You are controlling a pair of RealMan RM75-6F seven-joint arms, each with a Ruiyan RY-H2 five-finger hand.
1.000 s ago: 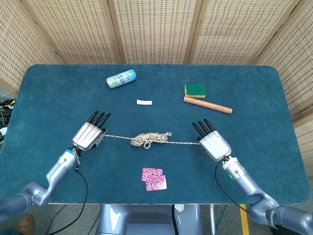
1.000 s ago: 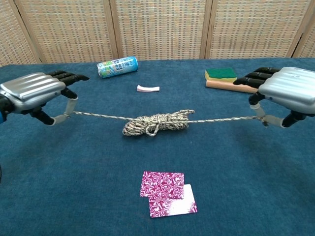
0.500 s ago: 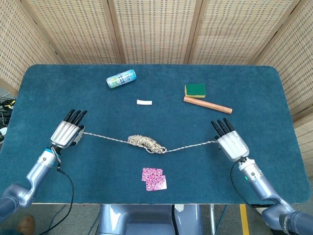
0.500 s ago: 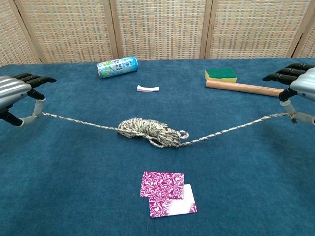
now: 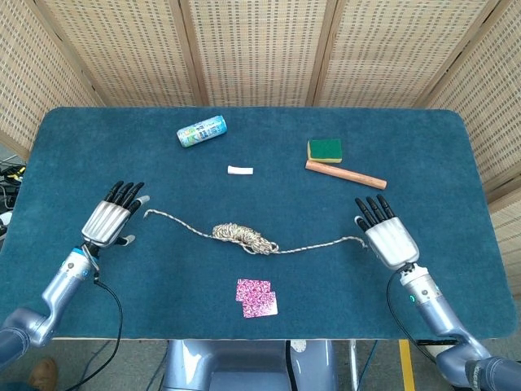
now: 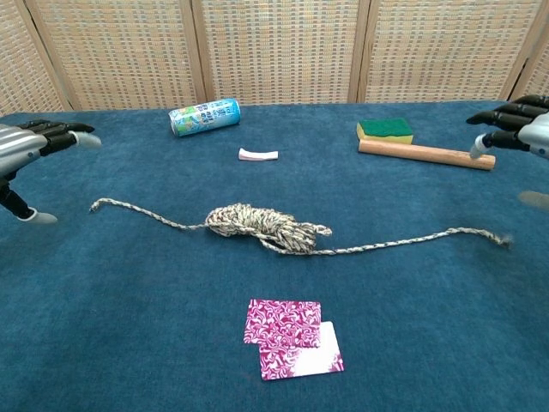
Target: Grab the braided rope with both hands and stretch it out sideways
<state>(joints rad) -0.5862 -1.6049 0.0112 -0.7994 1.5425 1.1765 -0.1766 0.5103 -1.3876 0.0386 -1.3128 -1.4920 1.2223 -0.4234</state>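
The braided rope [image 5: 244,237] [image 6: 262,227] lies slack on the blue table, a loose bundle in the middle with one end trailing left and the other right. My left hand [image 5: 110,219] [image 6: 26,150] hovers just left of the left end, fingers spread, holding nothing. My right hand [image 5: 387,236] [image 6: 519,129] sits just right of the right end, fingers apart and empty. Neither hand touches the rope.
A drink can [image 5: 202,130] lies at the back left, a small white piece [image 5: 240,170] behind the rope. A green sponge [image 5: 325,150] and a wooden stick [image 5: 345,174] lie at the back right. Two pink patterned cards [image 5: 256,297] rest near the front edge.
Both hands have let go of the rope ends. The rope, taut half a second ago, has dropped slack onto the table. The hands shifted outward.
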